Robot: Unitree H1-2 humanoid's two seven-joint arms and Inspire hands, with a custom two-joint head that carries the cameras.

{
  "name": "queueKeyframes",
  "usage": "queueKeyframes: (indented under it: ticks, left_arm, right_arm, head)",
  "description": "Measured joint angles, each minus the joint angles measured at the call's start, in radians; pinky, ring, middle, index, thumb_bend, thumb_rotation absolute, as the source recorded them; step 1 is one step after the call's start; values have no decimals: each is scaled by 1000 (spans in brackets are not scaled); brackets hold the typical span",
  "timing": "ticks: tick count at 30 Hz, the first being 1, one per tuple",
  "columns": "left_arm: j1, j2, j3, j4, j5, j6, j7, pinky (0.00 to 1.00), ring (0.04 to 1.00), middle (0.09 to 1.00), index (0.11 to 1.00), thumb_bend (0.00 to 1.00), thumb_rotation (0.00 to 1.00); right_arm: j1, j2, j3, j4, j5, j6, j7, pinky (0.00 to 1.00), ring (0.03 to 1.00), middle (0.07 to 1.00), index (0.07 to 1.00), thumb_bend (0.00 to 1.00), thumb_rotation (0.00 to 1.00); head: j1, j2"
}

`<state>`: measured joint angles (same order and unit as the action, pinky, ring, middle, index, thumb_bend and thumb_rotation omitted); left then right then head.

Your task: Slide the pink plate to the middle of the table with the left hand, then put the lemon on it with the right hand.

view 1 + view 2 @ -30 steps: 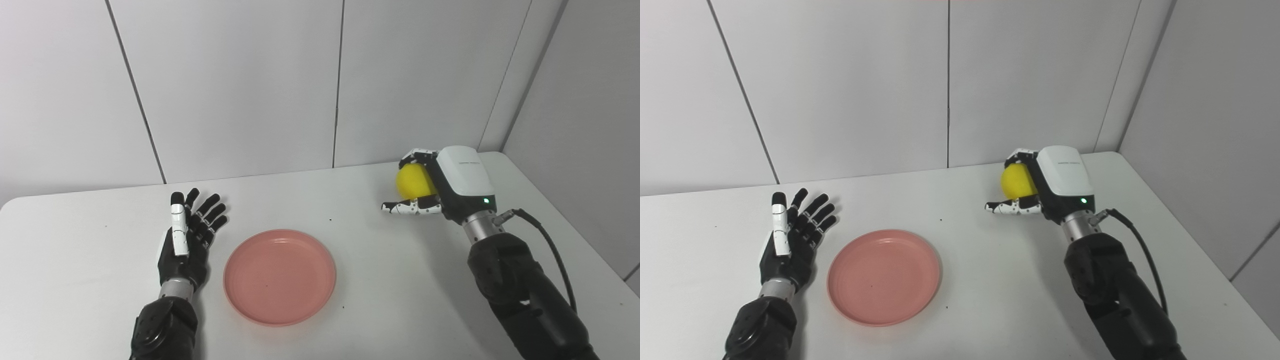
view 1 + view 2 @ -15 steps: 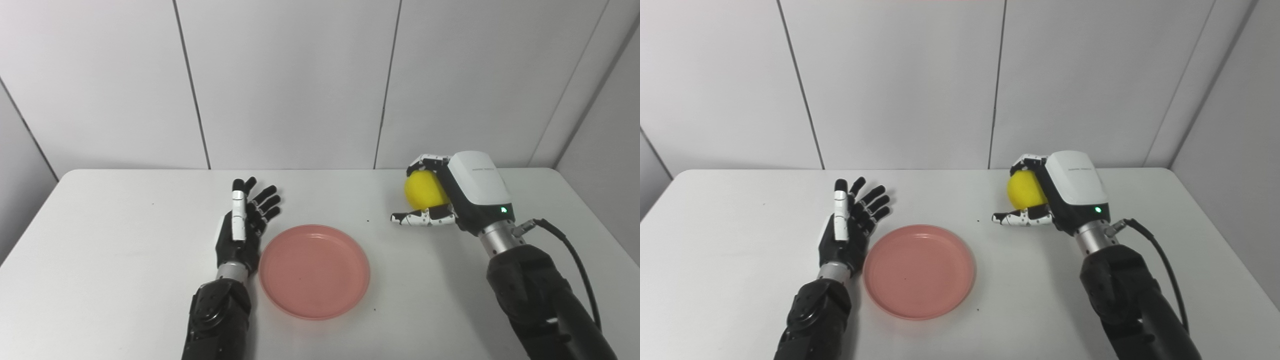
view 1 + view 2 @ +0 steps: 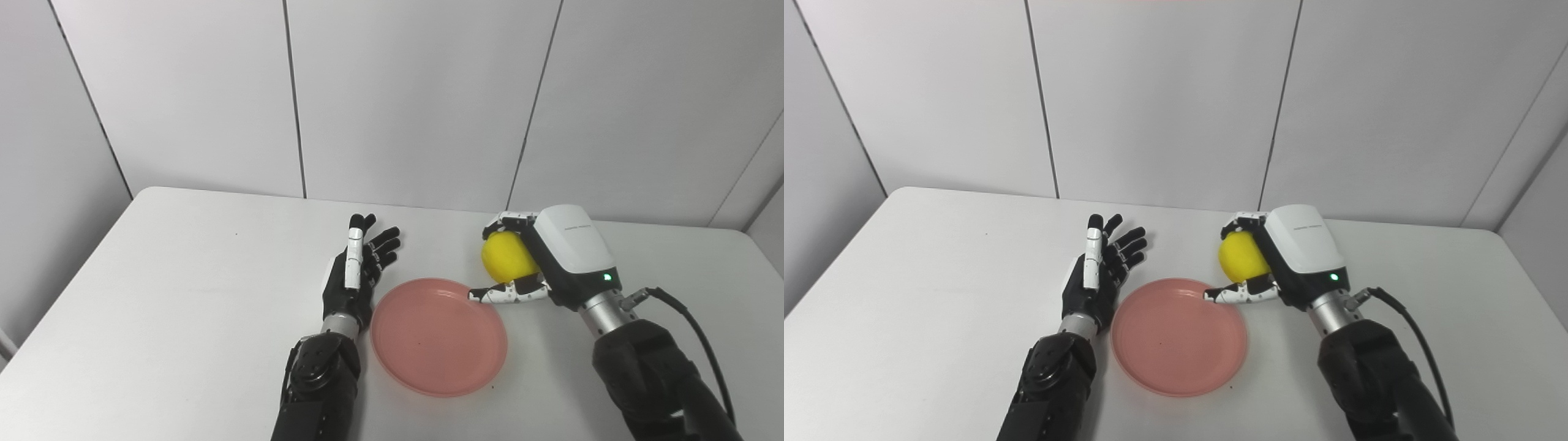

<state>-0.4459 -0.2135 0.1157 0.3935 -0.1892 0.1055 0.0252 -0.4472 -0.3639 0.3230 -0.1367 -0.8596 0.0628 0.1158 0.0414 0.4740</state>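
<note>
While my right hand (image 3: 545,260) grips the lemon (image 3: 506,257), fingers curled over its top and thumb underneath, it hovers at the far right edge of the pink plate (image 3: 438,335), thumb tip just over the rim, lemon not on the plate. Plate sits flat on the white counter (image 3: 184,288), roughly mid-counter, nearer the front edge. My left hand (image 3: 355,275) is just beside the plate's left rim, holding nothing, fingers spread and pointing away from me; can't tell if its heel touches the rim.
</note>
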Motion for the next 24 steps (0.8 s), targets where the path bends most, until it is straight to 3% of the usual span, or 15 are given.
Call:
queueKeyframes:
  ticks: [13,17,24]
  left_arm:
    - [0,-4,6,-1,-1,-1,0,847,794,764,911,780,909]
    - [0,-4,6,-1,-2,-1,-1,824,786,761,905,774,902]
    - [1,-4,9,-3,-3,-1,-1,811,781,753,895,774,896]
  right_arm:
    - [-52,68,66,23,-22,-1,85,206,275,355,421,686,464]
    - [-69,74,80,28,-28,-1,115,207,277,364,477,689,479]
    - [-93,69,133,99,-56,-31,140,221,287,364,405,691,484]
  head:
    - [-25,5]
    - [-37,6]
    - [-46,11]
